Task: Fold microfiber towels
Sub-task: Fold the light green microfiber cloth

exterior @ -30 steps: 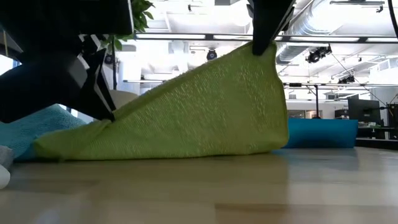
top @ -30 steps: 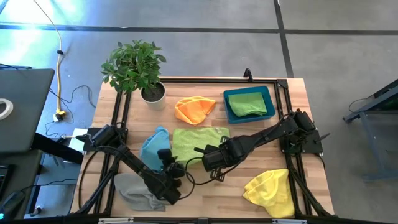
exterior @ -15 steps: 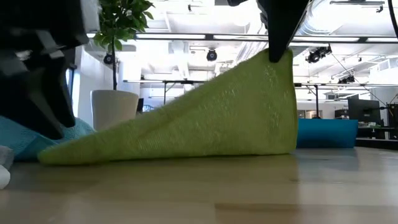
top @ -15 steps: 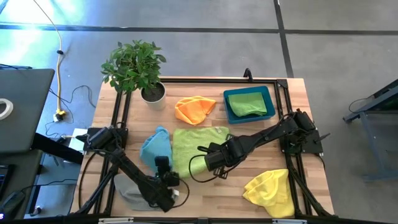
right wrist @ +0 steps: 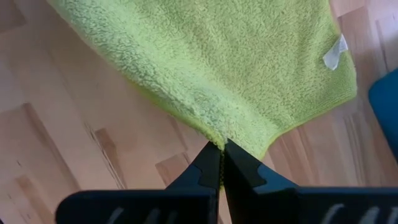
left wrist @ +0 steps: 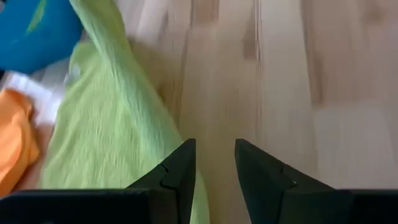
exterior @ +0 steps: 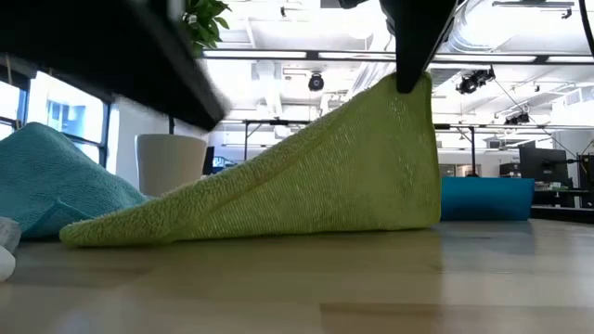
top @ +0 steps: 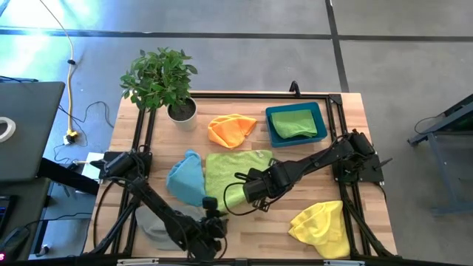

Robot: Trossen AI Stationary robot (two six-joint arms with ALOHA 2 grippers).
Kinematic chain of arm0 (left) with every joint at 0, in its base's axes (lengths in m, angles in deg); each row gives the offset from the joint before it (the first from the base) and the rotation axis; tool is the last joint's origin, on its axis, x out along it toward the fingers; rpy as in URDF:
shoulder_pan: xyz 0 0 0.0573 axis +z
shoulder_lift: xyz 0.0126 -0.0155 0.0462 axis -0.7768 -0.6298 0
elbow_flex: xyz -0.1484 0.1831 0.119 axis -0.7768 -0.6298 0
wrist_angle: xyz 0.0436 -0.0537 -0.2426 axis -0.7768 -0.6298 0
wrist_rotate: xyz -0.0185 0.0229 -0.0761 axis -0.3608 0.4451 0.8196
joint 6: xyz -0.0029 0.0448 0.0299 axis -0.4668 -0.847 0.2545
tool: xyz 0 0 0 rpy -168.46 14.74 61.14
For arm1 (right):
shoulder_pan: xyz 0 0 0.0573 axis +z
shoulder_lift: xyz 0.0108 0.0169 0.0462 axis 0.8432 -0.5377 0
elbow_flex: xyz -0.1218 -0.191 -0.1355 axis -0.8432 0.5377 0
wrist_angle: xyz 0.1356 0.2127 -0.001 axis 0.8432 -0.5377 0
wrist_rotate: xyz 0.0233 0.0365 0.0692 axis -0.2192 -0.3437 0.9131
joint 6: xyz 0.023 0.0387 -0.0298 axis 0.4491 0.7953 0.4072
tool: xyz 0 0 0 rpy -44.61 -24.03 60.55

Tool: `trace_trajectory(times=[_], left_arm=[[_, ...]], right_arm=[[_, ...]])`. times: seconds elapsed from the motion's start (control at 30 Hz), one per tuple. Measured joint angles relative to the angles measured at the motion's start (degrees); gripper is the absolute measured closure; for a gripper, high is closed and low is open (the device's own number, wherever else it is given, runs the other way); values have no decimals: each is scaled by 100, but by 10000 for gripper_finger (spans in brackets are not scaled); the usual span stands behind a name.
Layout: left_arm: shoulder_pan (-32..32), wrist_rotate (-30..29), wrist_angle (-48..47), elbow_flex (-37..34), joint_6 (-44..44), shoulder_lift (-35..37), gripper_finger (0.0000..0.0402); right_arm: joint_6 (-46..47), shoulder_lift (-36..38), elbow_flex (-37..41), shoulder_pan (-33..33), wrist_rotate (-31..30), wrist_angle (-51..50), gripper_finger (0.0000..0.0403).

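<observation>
We see the lime green towel [top: 228, 174] mid-table, one edge raised so we judge it can fold over; the right gripper [right wrist: 221, 149] pinches that edge, while the left gripper [left wrist: 211, 165], released, moves near the front

high overhead, low level; both share lime towel [top: 225, 177].

I see the wooden bench [top: 251, 225] carrying a potted plant [top: 181, 111], a blue bin [top: 321, 124], and loose towels: orange [top: 230, 129], light blue [top: 186, 177], lime green [top: 233, 168], grey [top: 151, 224] and yellow [top: 319, 225].
</observation>
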State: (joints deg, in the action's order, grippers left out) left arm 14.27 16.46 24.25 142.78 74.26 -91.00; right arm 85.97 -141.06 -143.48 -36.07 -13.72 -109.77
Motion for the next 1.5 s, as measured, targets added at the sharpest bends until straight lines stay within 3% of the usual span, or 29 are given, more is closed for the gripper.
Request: trace_trajectory(times=[0.17,0.37,0.6,0.73,0.93,1.1,1.23,1.5], left_arm=[[312,-84,566,1,-664,0,294],[678,301,756,1,-1228,-4,260],[950,-396,1289,-1,-1952,-7,203],[1103,-248,1401,-1,-2349,-7,194],[1364,485,1523,-314,-2069,-7,196],[1328,578,1413,-585,-1645,-7,197],[1178,323,951,-770,-1260,-7,197],[827,-257,-1081,-804,150,-7,198]], right_arm=[[-6,0,0,0,3,46,402],[-64,0,0,2,102,53,402],[-213,0,0,2,113,79,402],[-290,0,0,2,269,81,402],[-570,0,0,2,285,77,402],[-709,2,0,-25,282,9,402],[-711,2,0,-42,262,-103,402],[-711,4,0,-42,236,-151,402]])
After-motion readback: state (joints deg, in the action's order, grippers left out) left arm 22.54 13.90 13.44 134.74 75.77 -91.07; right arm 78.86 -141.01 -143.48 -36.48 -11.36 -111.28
